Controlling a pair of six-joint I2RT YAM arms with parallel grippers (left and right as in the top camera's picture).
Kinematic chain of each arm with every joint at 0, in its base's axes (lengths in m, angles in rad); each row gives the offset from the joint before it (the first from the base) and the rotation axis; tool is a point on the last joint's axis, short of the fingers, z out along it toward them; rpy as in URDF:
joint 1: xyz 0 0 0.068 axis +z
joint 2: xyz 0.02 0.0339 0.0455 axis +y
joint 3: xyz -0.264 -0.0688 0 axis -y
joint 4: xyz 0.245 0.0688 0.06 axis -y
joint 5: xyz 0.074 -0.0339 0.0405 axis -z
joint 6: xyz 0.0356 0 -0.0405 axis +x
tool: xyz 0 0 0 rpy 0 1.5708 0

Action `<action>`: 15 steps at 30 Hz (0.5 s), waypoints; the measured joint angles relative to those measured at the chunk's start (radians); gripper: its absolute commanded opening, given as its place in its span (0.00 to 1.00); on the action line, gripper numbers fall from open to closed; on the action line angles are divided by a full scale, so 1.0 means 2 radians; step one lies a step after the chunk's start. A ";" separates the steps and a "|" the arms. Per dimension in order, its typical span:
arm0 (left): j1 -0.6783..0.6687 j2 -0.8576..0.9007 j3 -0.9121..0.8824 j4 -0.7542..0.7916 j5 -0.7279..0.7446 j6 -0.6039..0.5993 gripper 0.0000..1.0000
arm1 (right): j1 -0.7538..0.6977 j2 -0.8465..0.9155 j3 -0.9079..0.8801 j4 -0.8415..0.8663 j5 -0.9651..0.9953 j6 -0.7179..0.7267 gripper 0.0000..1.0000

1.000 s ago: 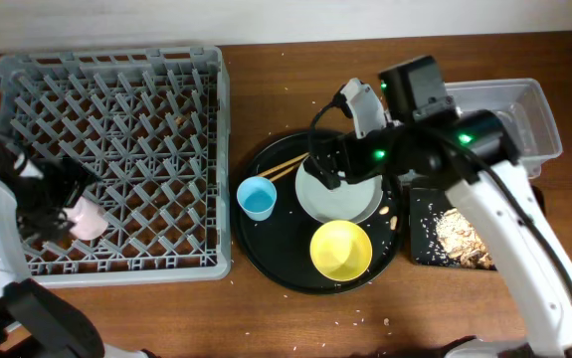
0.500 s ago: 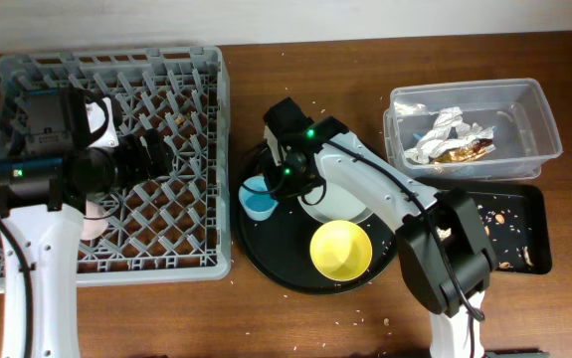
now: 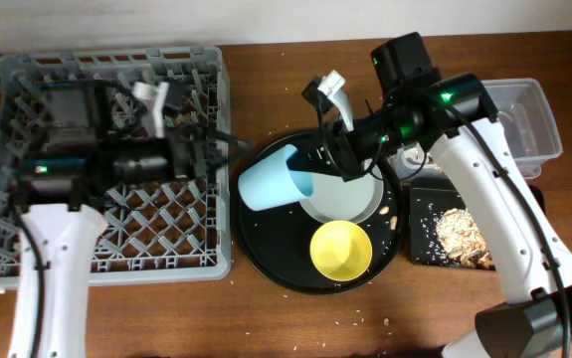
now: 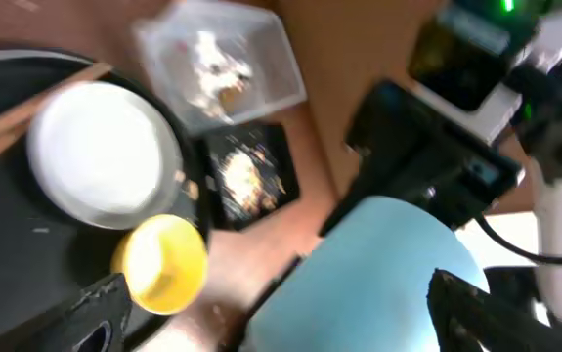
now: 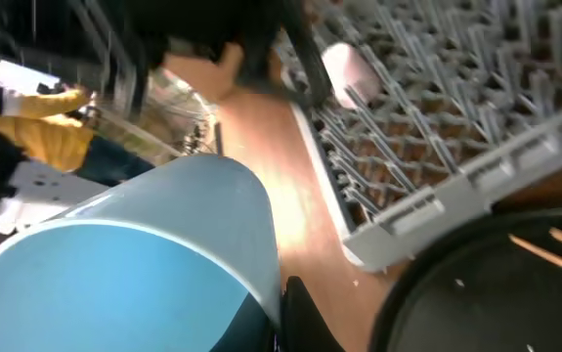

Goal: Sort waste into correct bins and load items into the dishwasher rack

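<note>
Over at 9 o'clock, the dishwasher rack [image 3: 116,267] fills your left side, and the left arm reaches across it toward 3. Dead centre is the big round black tray [image 3: 266,261], with the plate [image 3: 353,204] at its 1 o'clock and the yellow bowl [image 3: 340,249] at its 5.

The thing to care about is the light blue cup [image 3: 269,179]. It's up off the tray, hanging over the tray's 10 o'clock edge and tipped on its side. Its mouth points toward 3 and its base toward the rack.

The right gripper [image 3: 315,167] looks pinched onto the cup wall right at the rim. That's my read from the right wrist view, where the mouth fills the lower left. The left gripper [image 4: 285,318] is spread wide, its fingers still short of the base end, and neither pad touches yet.

Handling-wise, I'd guess it's light, stiff plastic. It won't break, but it's smooth and tapered, so a squeeze low on the taper could squirt it out toward the base. If you're taking it with the left, close across the body mid-height or nearer the rim, squarely on the widest line.

Smallest bit: the pink cup [image 5: 351,73] is already sitting among the pegs.
</note>
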 measured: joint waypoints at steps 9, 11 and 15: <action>-0.043 0.001 0.000 0.008 0.122 0.007 0.79 | 0.000 0.000 -0.001 0.059 -0.069 -0.007 0.04; -0.044 0.002 0.000 0.008 0.129 0.009 0.99 | -0.006 0.000 -0.002 0.077 -0.079 0.017 0.04; -0.045 0.004 0.000 0.022 0.177 0.010 0.96 | -0.021 0.000 -0.002 0.111 -0.112 0.046 0.04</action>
